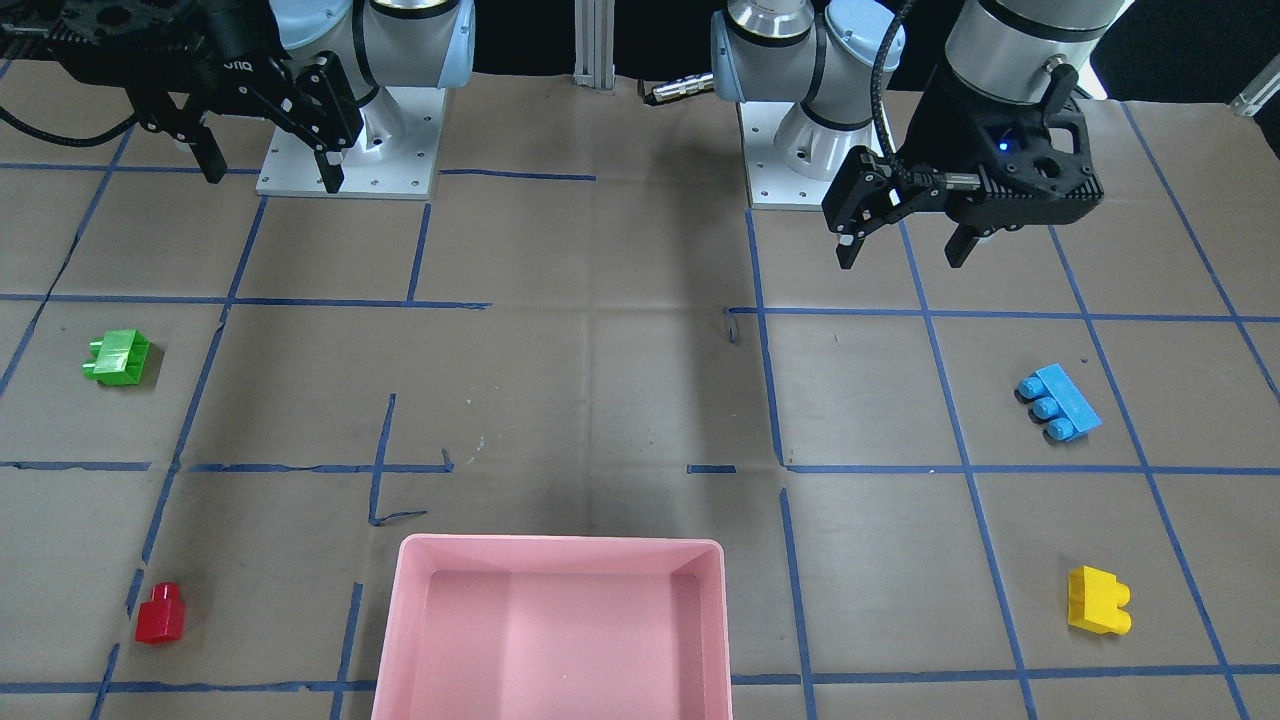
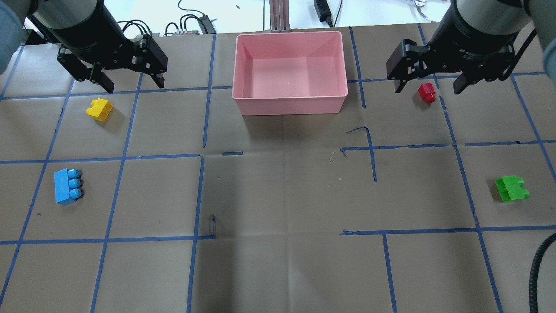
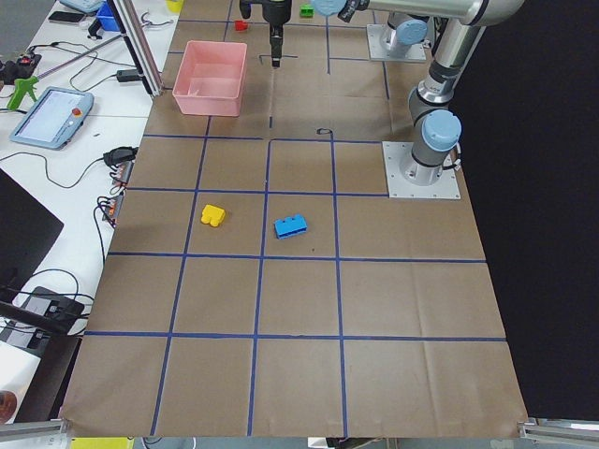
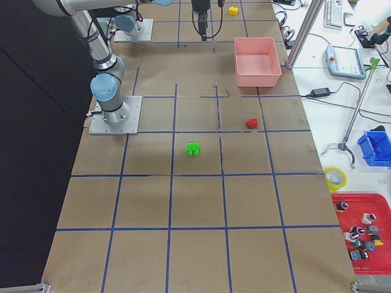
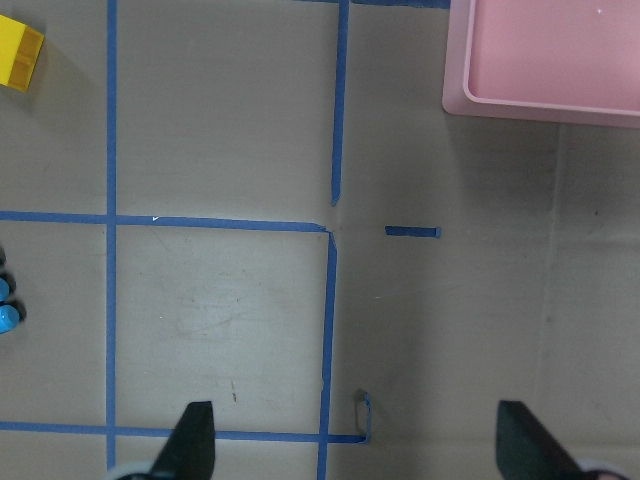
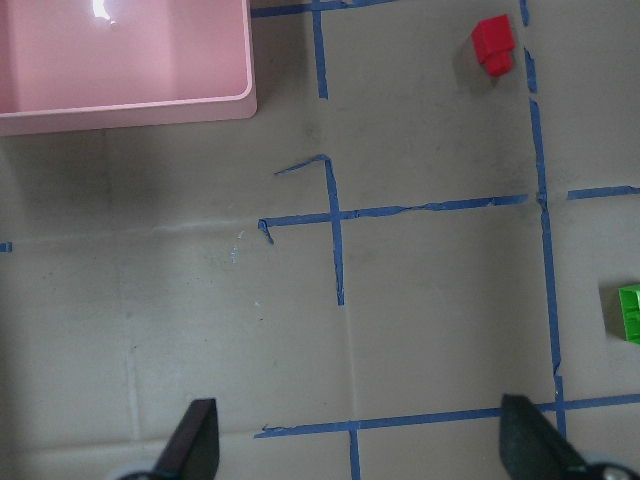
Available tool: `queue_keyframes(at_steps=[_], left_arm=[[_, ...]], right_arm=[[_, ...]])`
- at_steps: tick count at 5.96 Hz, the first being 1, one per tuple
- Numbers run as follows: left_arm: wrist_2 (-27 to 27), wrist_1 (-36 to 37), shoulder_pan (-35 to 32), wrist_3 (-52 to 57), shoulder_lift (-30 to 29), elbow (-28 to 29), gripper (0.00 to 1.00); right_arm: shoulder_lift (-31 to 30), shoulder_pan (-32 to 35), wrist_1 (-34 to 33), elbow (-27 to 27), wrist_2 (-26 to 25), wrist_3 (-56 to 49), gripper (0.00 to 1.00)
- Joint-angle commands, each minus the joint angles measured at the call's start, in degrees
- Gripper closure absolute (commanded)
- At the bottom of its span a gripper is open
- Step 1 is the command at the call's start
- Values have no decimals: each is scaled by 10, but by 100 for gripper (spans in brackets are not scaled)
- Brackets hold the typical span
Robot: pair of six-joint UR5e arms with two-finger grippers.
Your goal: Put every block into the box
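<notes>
Pink box (image 1: pixel 560 543) stood empty at the near edge of the surface (image 1: pixel 600 400). All four blocks lay outside it and well apart from it: red brick (image 1: pixel 160 613) and green brick (image 1: pixel 117 358) on the robot's right, yellow brick (image 1: pixel 1097 600) and three-stud blue brick (image 1: pixel 1058 403) on its left. Left hand (image 1: pixel 902 255) and right hand (image 1: pixel 272 178) hung wide open, holding nothing. A sound first pick would probably centre the jaws over a same-side brick, span its flat sides rather than its studs, then descend.
</notes>
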Motion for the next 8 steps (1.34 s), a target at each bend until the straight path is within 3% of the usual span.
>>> queue_keyframes(at_steps=[1,5,7,8], left_arm=[[0,0,37,5,1,-5,0],[15,4,331,94,-4,-13,0],[15,27,392,116,-20,-72,0],[15,80,392,129,-26,-122,0]], right_arm=[[0,0,-2,0,0,0,0],[-2,3,13,9,0,-2,0],[6,4,9,21,0,2,0],[1,-5,-1,41,-1,-10,0]])
